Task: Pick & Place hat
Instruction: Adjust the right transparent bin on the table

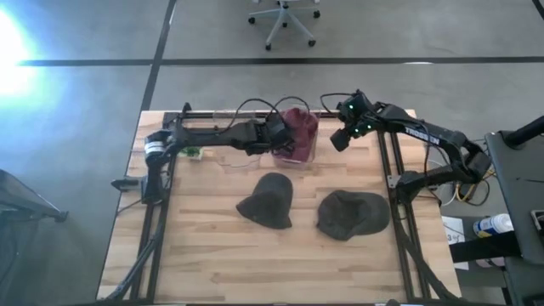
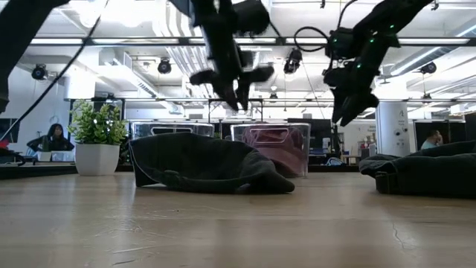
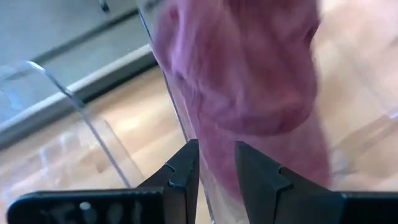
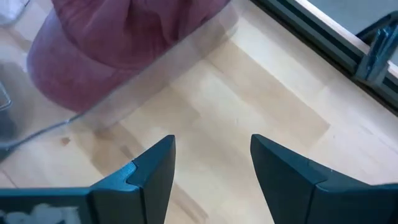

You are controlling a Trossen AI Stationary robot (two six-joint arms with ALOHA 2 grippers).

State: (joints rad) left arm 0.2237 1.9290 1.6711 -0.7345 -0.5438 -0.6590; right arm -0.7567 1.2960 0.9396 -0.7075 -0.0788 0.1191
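A maroon hat (image 1: pixel 299 127) (image 2: pixel 271 149) (image 3: pixel 249 81) (image 4: pixel 112 43) lies crumpled inside a clear bin (image 1: pixel 293 159) (image 2: pixel 297 130) at the table's far middle. My left gripper (image 1: pixel 282 134) (image 2: pixel 233 100) (image 3: pixel 216 168) hovers above the bin's left rim, its fingers narrowly open with nothing between them. My right gripper (image 1: pixel 338 141) (image 2: pixel 346 115) (image 4: pixel 211 155) hangs open in the air just right of the bin. Two dark hats (image 1: pixel 268 201) (image 1: pixel 353 212) lie flat on the wood nearer the front.
A second clear container (image 1: pixel 236 160) (image 3: pixel 62 99) stands left of the bin. A small potted plant (image 1: pixel 194 153) (image 2: pixel 97 141) sits at the far left. Black frame rails (image 1: pixel 393 170) run along both sides of the table. Bare wood lies in front of the dark hats.
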